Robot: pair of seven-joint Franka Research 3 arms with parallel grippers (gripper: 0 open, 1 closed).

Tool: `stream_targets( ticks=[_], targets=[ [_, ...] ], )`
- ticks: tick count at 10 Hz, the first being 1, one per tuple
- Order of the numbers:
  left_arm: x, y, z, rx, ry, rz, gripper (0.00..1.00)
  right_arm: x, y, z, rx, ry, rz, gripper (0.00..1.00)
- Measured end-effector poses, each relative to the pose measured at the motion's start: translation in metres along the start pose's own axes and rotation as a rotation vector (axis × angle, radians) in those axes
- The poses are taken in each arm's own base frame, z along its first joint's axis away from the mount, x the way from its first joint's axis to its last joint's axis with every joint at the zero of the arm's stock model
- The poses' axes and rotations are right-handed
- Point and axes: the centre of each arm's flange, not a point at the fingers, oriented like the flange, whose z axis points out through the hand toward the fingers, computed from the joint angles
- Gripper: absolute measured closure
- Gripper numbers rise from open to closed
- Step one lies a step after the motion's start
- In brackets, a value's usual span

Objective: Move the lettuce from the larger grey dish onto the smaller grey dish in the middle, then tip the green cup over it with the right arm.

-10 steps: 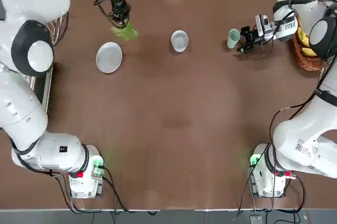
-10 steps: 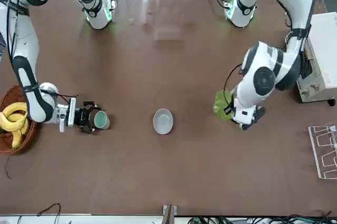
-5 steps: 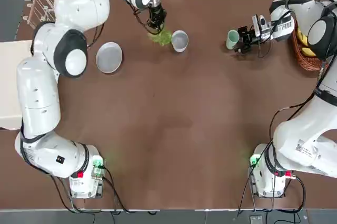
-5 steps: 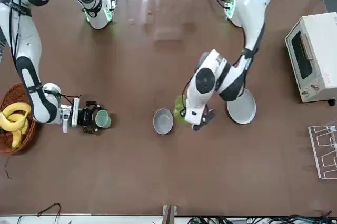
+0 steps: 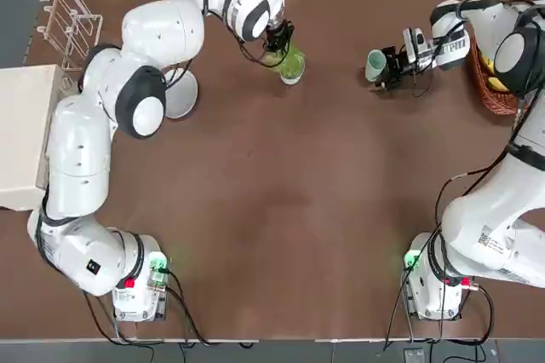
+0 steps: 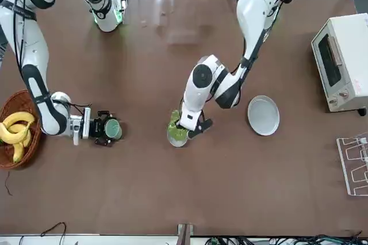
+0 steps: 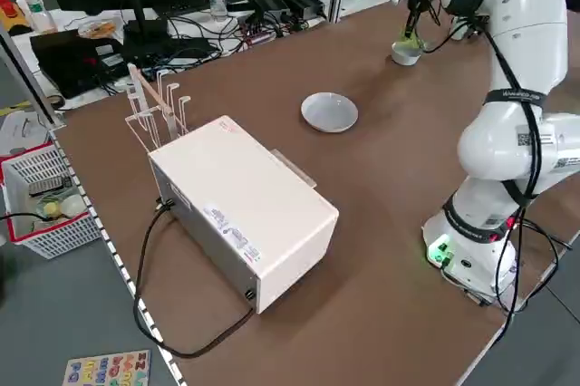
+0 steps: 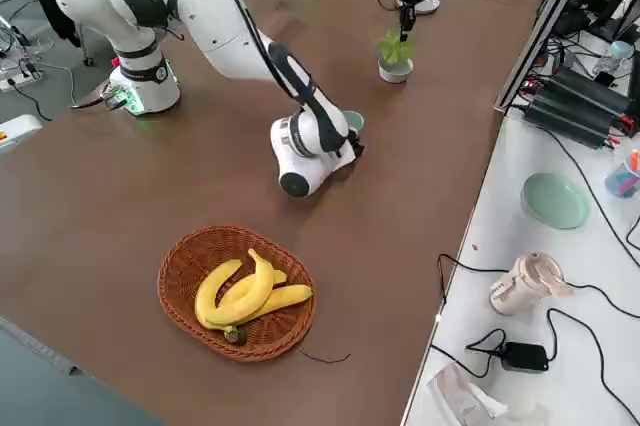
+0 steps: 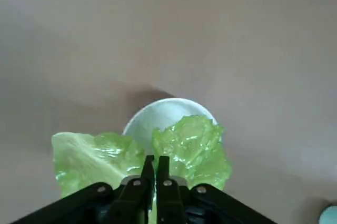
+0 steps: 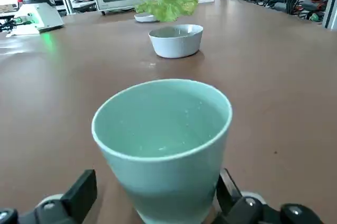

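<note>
While the lettuce [image 5: 291, 62] is pinched in the left gripper [image 9: 156, 167] over the bowl [image 9: 169, 116], centring is advised before release. The cup [image 5: 376, 62], at the bowl's 3 o'clock, is flanked by the spread right gripper [image 10: 158, 197].

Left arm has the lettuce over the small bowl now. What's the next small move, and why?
Probably lower the left gripper a little and open it. It is shut on the lettuce, which hangs just above the smaller grey dish without resting in it, while the larger grey dish sits bare. The right gripper waits open around the green cup.
</note>
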Motion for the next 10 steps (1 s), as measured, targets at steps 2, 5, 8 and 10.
stream_targets(
  ticks=[2, 5, 8, 10],
  targets=[
    [0.005, 0.0, 0.014, -0.058, 0.014, -0.035, 0.96, 0.0, 0.0, 0.01, 0.006, 0.013, 0.003, 0.02],
    [0.012, -0.004, 0.02, -0.061, 0.019, -0.047, 0.95, 0.006, 0.001, 0.014, 0.007, 0.038, -0.004, 0.01],
    [0.014, -0.007, 0.026, -0.053, 0.019, -0.051, 0.84, 0.007, 0.001, 0.011, 0.005, 0.052, -0.004, 0.32],
    [0.013, -0.01, 0.034, -0.043, 0.014, -0.053, 0.66, 0.008, 0.001, 0.011, 0.001, 0.056, 0.005, 0.32]
  ],
)
